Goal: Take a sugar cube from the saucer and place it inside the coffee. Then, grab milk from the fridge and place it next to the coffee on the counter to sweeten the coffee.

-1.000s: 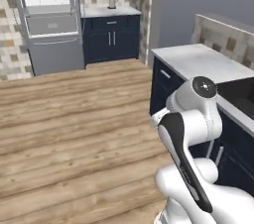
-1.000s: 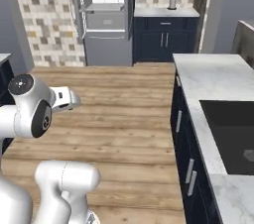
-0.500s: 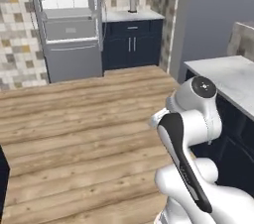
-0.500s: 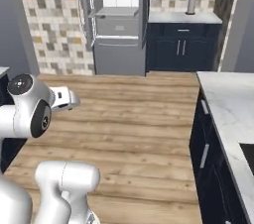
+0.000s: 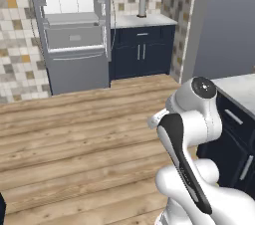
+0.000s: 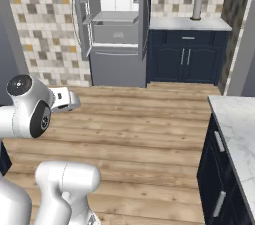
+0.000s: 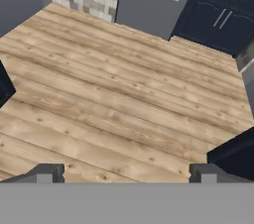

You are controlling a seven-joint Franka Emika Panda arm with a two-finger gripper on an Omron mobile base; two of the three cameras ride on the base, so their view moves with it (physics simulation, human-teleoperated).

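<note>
Over at 12 o'clock, tall grey steel fridge (image 6: 115, 30) standing open, fingers (image 7: 48, 172) spread wide, holding nothing, above wooden plank floor (image 7: 114, 104).

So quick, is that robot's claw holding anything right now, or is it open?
Gripper: jaws wide open, holding nothing, with bare wooden floor between them.
</note>
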